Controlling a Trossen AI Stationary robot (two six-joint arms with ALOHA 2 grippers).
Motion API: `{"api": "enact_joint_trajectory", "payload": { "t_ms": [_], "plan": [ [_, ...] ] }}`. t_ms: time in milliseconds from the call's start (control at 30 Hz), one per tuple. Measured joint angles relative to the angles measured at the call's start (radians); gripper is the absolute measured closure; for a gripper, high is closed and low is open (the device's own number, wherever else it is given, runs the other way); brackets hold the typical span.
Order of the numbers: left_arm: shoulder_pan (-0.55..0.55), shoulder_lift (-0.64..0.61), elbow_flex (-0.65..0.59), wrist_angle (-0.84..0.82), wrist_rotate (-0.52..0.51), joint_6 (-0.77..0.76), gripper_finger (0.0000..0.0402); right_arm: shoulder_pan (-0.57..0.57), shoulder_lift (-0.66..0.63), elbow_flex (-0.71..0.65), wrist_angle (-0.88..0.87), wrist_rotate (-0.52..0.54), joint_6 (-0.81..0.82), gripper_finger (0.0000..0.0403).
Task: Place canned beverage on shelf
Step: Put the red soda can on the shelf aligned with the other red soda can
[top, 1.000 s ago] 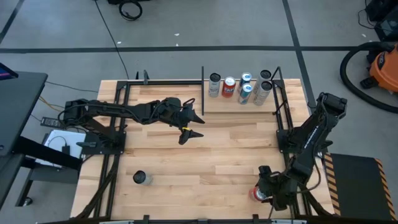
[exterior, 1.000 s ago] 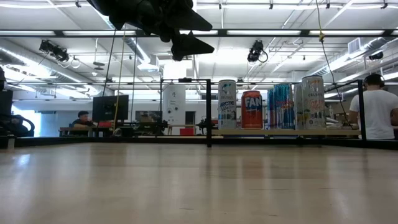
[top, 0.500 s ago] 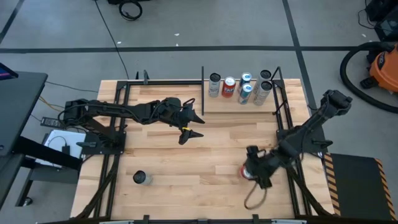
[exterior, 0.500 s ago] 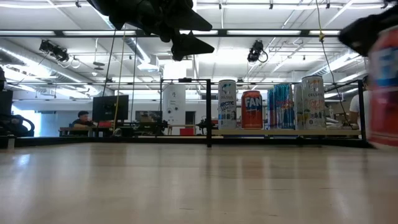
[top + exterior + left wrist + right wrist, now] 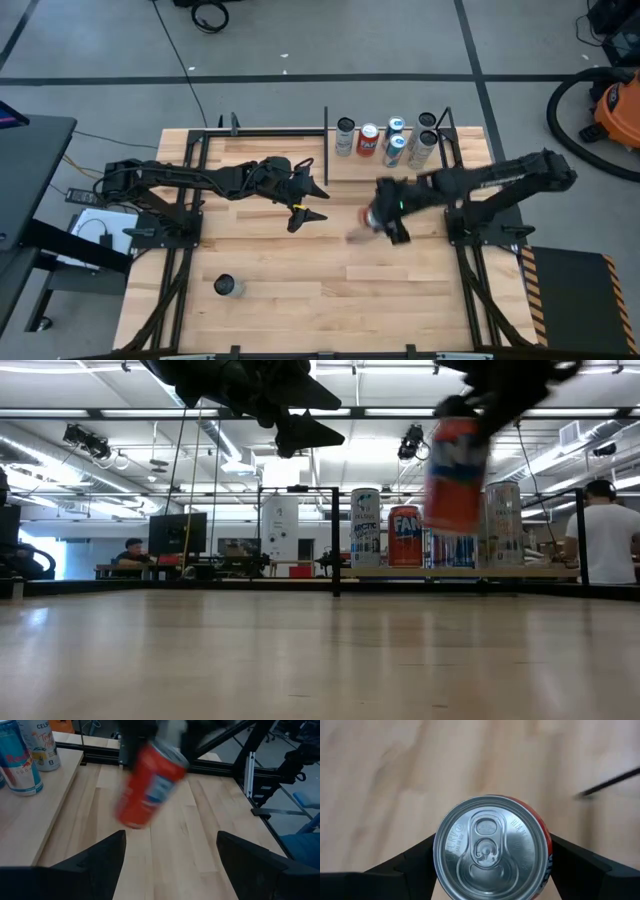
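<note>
A red canned beverage (image 5: 372, 217) hangs in my right gripper (image 5: 386, 214) above the middle of the table, just in front of the shelf (image 5: 385, 172). In the low view the can (image 5: 455, 475) shows well above the tabletop. The shelf is a pale panel at the far right, and several cans (image 5: 394, 150) stand upright on it. My left gripper (image 5: 320, 203) waits open and holding nothing at the table's centre left, level with the red can (image 5: 150, 782). My right gripper pinches the red can's side wall just below its top rim (image 5: 545, 842) between its two fingers (image 5: 415, 865). The fingers come from above, slanting down. The can hangs below them, lifted clear of the table and tilted.
A dark can (image 5: 228, 287) stands alone near the table's near left edge. Black metal rods (image 5: 326, 150) frame the shelf and run along both sides of the table. A person in a white shirt (image 5: 605, 540) stands in the room beyond.
My right gripper has swung from the table's near right corner up and toward the far edge, rolling as it went. It has carried the red can clear of the table to a spot in front of the shelf.
</note>
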Motion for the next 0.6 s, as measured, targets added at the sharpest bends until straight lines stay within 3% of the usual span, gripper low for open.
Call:
{"api": "enact_joint_trajectory", "payload": {
  "t_ms": [300, 467, 600],
  "plan": [
    [0.000, 0.000, 0.000, -0.013, 0.000, -0.050, 0.0088, -0.336, 0.041, 0.270, -0.128, -0.161, -0.223, 0.0081],
    [0.000, 0.000, 0.000, -0.025, 0.000, -0.053, 0.0088, -0.498, 0.092, 0.303, -0.135, -0.329, -0.329, 0.0081],
    [0.000, 0.000, 0.000, -0.025, 0.000, -0.051, 0.0088, -0.603, 0.160, 0.304, -0.166, -0.382, -0.377, 0.0080]
  ]
}}
